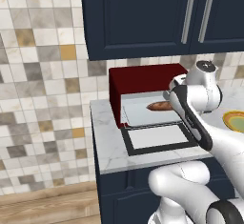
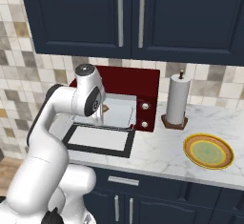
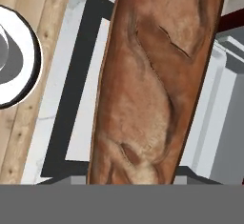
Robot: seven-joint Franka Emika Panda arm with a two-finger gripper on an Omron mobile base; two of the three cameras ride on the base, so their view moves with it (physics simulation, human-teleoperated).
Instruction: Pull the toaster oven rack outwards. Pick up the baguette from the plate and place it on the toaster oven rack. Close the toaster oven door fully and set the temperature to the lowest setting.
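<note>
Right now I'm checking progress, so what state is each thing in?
toaster oven door: fully open, lying flat over the counter.
toaster oven rack: pulled outwards.
baguette: off the plate, close before the hand camera, above the rack; held, it seems.
plate: bare, on the counter.
gripper: fingertips hidden; grip not confirmed.
upper cabinet doors: shut.
paper towel roll: upright on its stand.

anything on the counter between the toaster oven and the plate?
Yes. In the right base view a paper towel roll stands upright between the toaster oven and the plate, back near the wall; the counter in front is bare.
</note>
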